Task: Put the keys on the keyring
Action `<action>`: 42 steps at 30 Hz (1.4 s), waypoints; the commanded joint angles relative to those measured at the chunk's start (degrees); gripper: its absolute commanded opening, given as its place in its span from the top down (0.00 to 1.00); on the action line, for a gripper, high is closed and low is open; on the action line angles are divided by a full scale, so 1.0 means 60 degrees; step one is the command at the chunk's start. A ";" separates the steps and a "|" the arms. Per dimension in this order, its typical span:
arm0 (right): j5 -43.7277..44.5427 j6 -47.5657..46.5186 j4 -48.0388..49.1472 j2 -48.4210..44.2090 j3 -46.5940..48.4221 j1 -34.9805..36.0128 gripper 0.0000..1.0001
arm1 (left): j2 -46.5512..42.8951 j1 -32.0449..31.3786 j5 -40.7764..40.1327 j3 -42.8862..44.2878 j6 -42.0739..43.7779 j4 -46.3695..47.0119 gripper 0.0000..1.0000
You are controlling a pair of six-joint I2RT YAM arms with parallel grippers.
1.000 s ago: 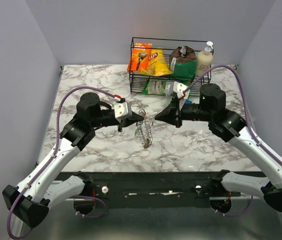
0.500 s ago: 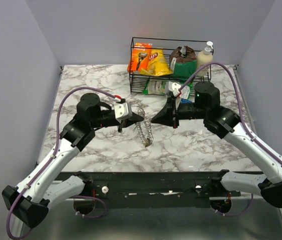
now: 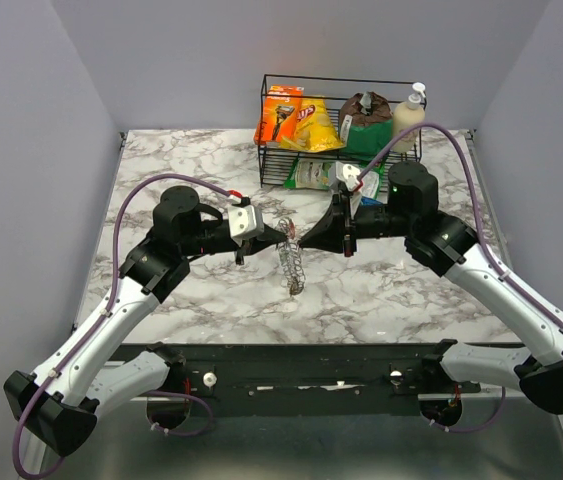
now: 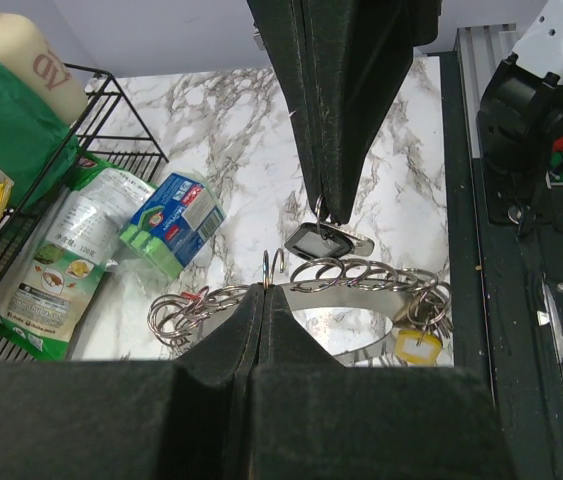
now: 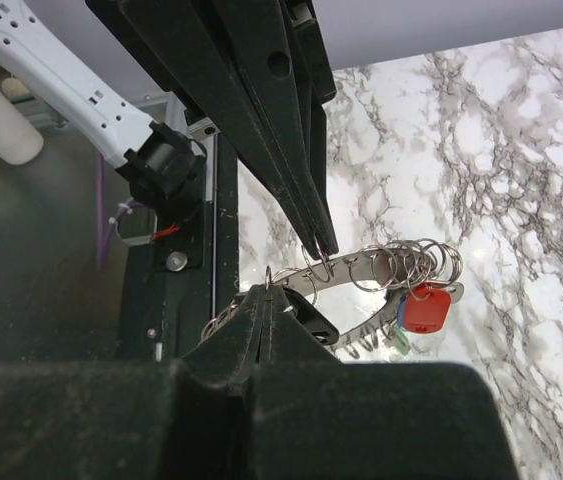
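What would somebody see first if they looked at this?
The left gripper and the right gripper meet tip to tip over the middle of the marble table, both pinched shut, the left on the silvery keyring, the right on a key with a dark head. Behind them, at the far edge, stands a wire basket of bright packets.

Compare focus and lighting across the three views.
Top external: evenly lit, sharp throughout, soft shadows. Left wrist: left gripper's fingers a dark blur up close, keyring crisp. Right wrist: right gripper's fingers blurred, red tag sharp.
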 commanded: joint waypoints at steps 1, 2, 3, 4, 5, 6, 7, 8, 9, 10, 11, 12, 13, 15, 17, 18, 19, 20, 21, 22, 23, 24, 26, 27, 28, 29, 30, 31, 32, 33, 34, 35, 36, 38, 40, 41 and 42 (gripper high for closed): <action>-0.0406 0.0236 0.0335 0.0115 0.0228 -0.0011 0.99 | -0.0199 -0.0071 -0.0092 0.0359 0.0100 0.0164 1.00; -0.0435 0.0251 0.0349 0.0116 0.0228 -0.0011 0.99 | -0.0199 -0.0070 -0.0092 0.0344 0.0100 0.0165 1.00; -0.0450 0.0280 0.0378 0.0145 0.0228 0.0003 0.99 | -0.0170 -0.0085 -0.0092 0.0344 0.0100 0.0150 1.00; -0.0450 0.0280 0.0393 0.0160 0.0228 0.0018 0.99 | -0.0170 -0.0071 -0.0078 0.0344 0.0100 0.0150 1.00; -0.0450 0.0295 0.0408 0.0174 0.0228 0.0047 0.99 | -0.0184 -0.0085 -0.0092 0.0344 0.0100 0.0164 1.00; -0.0464 0.0309 0.0437 0.0203 0.0228 0.0048 0.99 | -0.0184 -0.0100 -0.0092 0.0330 0.0100 0.0150 1.00; -0.0465 0.0324 0.0452 0.0218 0.0213 0.0048 0.99 | -0.0184 -0.0100 -0.0078 0.0329 0.0100 0.0164 1.00; -0.0479 0.0339 0.0495 0.0262 0.0213 0.0062 0.99 | -0.0199 -0.0100 -0.0077 0.0329 0.0114 0.0150 1.00; -0.0479 0.0382 0.0525 0.0248 0.0213 0.0091 0.99 | -0.0199 -0.0100 -0.0077 0.0315 0.0100 0.0150 1.00; -0.0479 0.0397 0.0554 0.0277 0.0199 0.0077 0.99 | -0.0214 -0.0100 -0.0092 0.0315 0.0114 0.0135 1.00; -0.0479 0.0426 0.0583 0.0262 0.0184 0.0091 0.99 | -0.0214 -0.0100 -0.0078 0.0315 0.0115 0.0135 1.00; -0.0479 0.0470 0.0642 0.0277 0.0169 0.0091 0.99 | -0.0214 -0.0114 -0.0077 0.0329 0.0100 0.0150 1.00; -0.0479 0.0485 0.0686 0.0277 0.0155 0.0106 0.99 | -0.0214 -0.0114 -0.0077 0.0329 0.0114 0.0135 1.00; -0.0465 0.0529 0.0744 0.0291 0.0125 0.0106 0.99 | -0.0199 -0.0129 -0.0077 0.0329 0.0100 0.0121 1.00; -0.0450 0.0544 0.0774 0.0321 0.0125 0.0106 0.99 | -0.0214 -0.0143 -0.0077 0.0344 0.0114 0.0106 1.00; -0.0435 0.0573 0.0760 0.0364 0.0140 0.0092 0.99 | -0.0214 -0.0129 -0.0077 0.0344 0.0100 0.0092 1.00; -0.0435 0.0559 0.0760 0.0365 0.0140 0.0106 0.99 | -0.0228 -0.0143 -0.0077 0.0344 0.0114 0.0091 1.00; -0.0435 0.0573 0.0774 0.0379 0.0140 0.0121 0.99 | -0.0228 -0.0144 -0.0077 0.0344 0.0115 0.0091 1.00; -0.0435 0.0573 0.0774 0.0394 0.0154 0.0121 0.99 | -0.0228 -0.0158 -0.0077 0.0344 0.0100 0.0106 1.00; -0.0421 0.0573 0.0774 0.0409 0.0140 0.0121 0.99 | -0.0228 -0.0144 -0.0077 0.0344 0.0114 0.0092 1.00; -0.0450 0.0573 0.0774 0.0409 0.0140 0.0121 0.99 | -0.0228 -0.0158 -0.0092 0.0344 0.0115 0.0091 1.00; -0.0435 0.0588 0.0774 0.0409 0.0140 0.0106 0.99 | -0.0228 -0.0173 -0.0092 0.0373 0.0100 0.0077 1.00; -0.0450 0.0588 0.0789 0.0423 0.0125 0.0135 0.99 | -0.0228 -0.0173 -0.0107 0.0359 0.0115 0.0062 1.00; -0.0421 0.0602 0.0789 0.0438 0.0111 0.0135 0.99 | -0.0228 -0.0173 -0.0121 0.0388 0.0115 0.0077 1.00; -0.0406 0.0588 0.0774 0.0438 0.0111 0.0135 0.99 | -0.0228 -0.0187 -0.0121 0.0388 0.0100 0.0077 1.00; -0.0392 0.0602 0.0789 0.0452 0.0096 0.0150 0.99 | -0.0228 -0.0202 -0.0107 0.0388 0.0114 0.0077 1.00; -0.0362 0.0602 0.0774 0.0438 0.0081 0.0150 0.99 | -0.0214 -0.0202 -0.0121 0.0403 0.0100 0.0077 1.00; -0.0333 0.0602 0.0774 0.0452 0.0081 0.0150 0.99 | -0.0199 -0.0202 -0.0136 0.0403 0.0100 0.0062 1.00; -0.0304 0.0602 0.0774 0.0453 0.0081 0.0150 0.99 | -0.0214 -0.0217 -0.0136 0.0403 0.0100 0.0062 1.00; -0.0275 0.0602 0.0774 0.0453 0.0081 0.0150 0.99 | -0.0199 -0.0217 -0.0151 0.0417 0.0114 0.0048 1.00; -0.0231 0.0617 0.0774 0.0453 0.0081 0.0150 0.99 | -0.0185 -0.0202 -0.0136 0.0417 0.0100 0.0047 1.00; -0.0187 0.0617 0.0760 0.0453 0.0081 0.0165 0.99 | -0.0184 -0.0231 -0.0136 0.0417 0.0100 0.0047 1.00; -0.0143 0.0617 0.0730 0.0467 0.0081 0.0165 0.99 | -0.0184 -0.0217 -0.0165 0.0417 0.0100 0.0062 1.00; -0.0128 0.0602 0.0701 0.0496 0.0067 0.0179 0.99 | -0.0170 -0.0246 -0.0194 0.0432 0.0115 0.0047 1.00; -0.0128 0.0602 0.0657 0.0511 0.0037 0.0179 0.99 | -0.0126 -0.0261 -0.0180 0.0461 0.0114 0.0048 1.00; -0.0142 0.0602 0.0642 0.0511 0.0023 0.0194 0.99 | -0.0140 -0.0246 -0.0209 0.0461 0.0115 0.0062 1.00; -0.0142 0.0602 0.0628 0.0511 0.0008 0.0209 0.99 | -0.0126 -0.0275 -0.0224 0.0476 0.0115 0.0077 1.00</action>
